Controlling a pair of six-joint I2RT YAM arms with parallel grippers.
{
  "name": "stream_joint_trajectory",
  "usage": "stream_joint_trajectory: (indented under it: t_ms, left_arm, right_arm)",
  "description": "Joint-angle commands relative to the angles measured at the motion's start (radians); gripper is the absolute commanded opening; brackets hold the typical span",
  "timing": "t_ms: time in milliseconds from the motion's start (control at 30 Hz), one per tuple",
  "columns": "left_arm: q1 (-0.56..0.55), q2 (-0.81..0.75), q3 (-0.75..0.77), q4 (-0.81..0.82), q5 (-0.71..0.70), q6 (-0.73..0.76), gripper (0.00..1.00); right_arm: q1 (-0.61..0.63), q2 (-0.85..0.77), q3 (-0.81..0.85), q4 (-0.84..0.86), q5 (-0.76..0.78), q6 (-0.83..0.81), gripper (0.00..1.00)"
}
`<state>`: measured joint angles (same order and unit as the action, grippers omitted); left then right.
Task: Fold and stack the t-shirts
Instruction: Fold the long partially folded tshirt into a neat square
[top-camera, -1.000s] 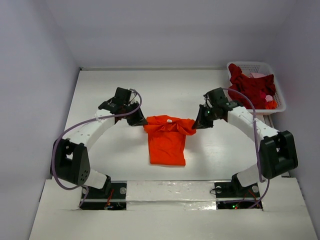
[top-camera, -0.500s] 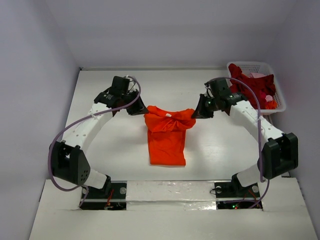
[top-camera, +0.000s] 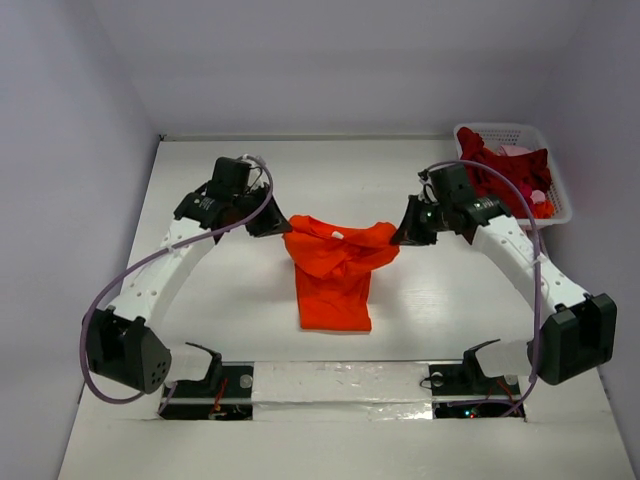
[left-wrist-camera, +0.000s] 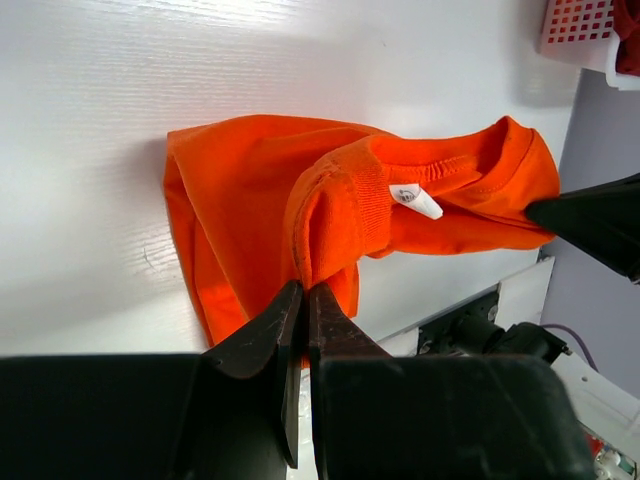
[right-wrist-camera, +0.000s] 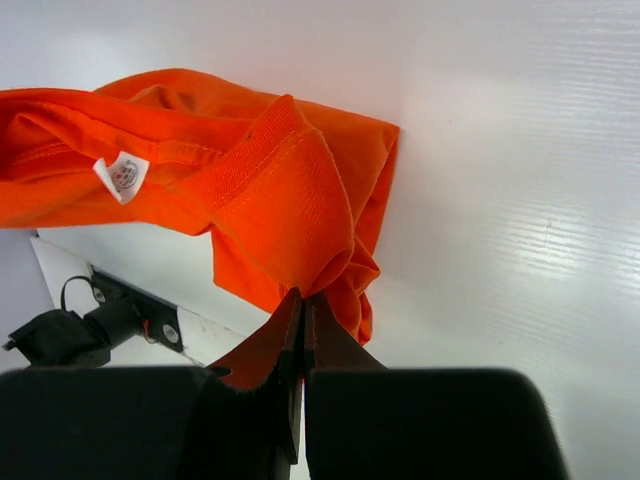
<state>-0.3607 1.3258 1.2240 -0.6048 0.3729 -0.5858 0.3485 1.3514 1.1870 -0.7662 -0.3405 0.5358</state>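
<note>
Table (top-camera: 220, 310), arms (top-camera: 165, 265) angled inward, jaws pinching orange t-shirt (top-camera: 335, 290)

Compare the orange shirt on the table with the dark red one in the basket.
The orange t-shirt lies partly on the table, its top corners pinched by the left gripper and right gripper. The dark red t-shirt sits crumpled in the white basket, untouched. Both are soft cloth.

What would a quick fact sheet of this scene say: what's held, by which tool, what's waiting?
Held: orange t-shirt, top edge raised, lower part on the table
Left tool: shut on one shoulder
Right tool: shut on the other shoulder
Waiting: dark red clothes in the white basket, far right
</note>
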Motion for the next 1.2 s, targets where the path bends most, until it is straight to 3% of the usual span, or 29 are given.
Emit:
stream_joint_trajectory:
  t_ms: [0,567,1167]
  left_arm:
    - [-0.003,-0.059,-0.030,-0.024,-0.006,-0.006,0.00]
    - [-0.003,-0.198,-0.339,0.045,-0.008,-0.029,0.00]
    - [-0.012,-0.206,-0.460,-0.013,0.015,0.011,0.00]
  right_arm:
    - [0.007,-0.041,-0.042,-0.016,0.000,-0.017,0.00]
    - [0.017,-0.112,-0.231,0.018,0.005,-0.027,0.00]
    - [0.064,-0.164,-0.391,0.045,0.051,-0.016,0.00]
